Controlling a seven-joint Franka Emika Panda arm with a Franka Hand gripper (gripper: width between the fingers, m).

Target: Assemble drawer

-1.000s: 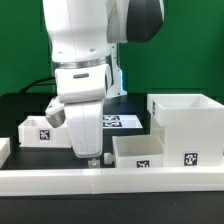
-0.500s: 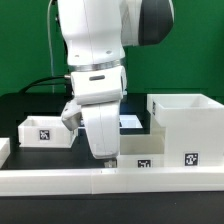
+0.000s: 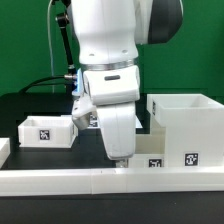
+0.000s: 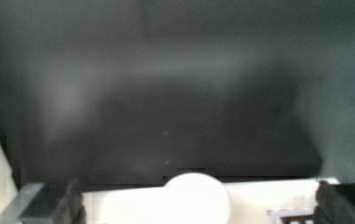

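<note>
The gripper (image 3: 120, 160), at the end of the white arm (image 3: 108, 50), points straight down, its tip low beside the white rail (image 3: 60, 181) that runs along the near edge of the black table (image 3: 20, 105). In the wrist view the gripper (image 4: 192, 205) has its two dark fingers (image 4: 49, 203) set wide apart, one at each side of the picture, so the jaws stand apart. Between them lies a white strip (image 4: 129, 208) with a rounded white knob (image 4: 195, 187) rising from its middle. The picture is too blurred to tell whether either finger touches the strip. Beyond the knob the wrist view shows only dark table.

In the exterior view the gripper hangs in front of the drawer (image 3: 148, 150), an open-topped white box. Only its part toward the exterior view's right shows past the gripper, and a black-and-white tag (image 3: 155, 162) sits on its front wall. The drawer lies on the table just behind the rail. Just beside it, on the exterior view's right, stands the case (image 3: 186, 122), a taller open white box, also tagged low on its front wall. Well apart, on the exterior view's left, lies a small box (image 3: 45, 131), open-topped, with a tag on its front face. A dark cable (image 3: 45, 85) runs across the table behind it toward the arm. Backdrop: a plain green wall (image 3: 20, 40)
</note>
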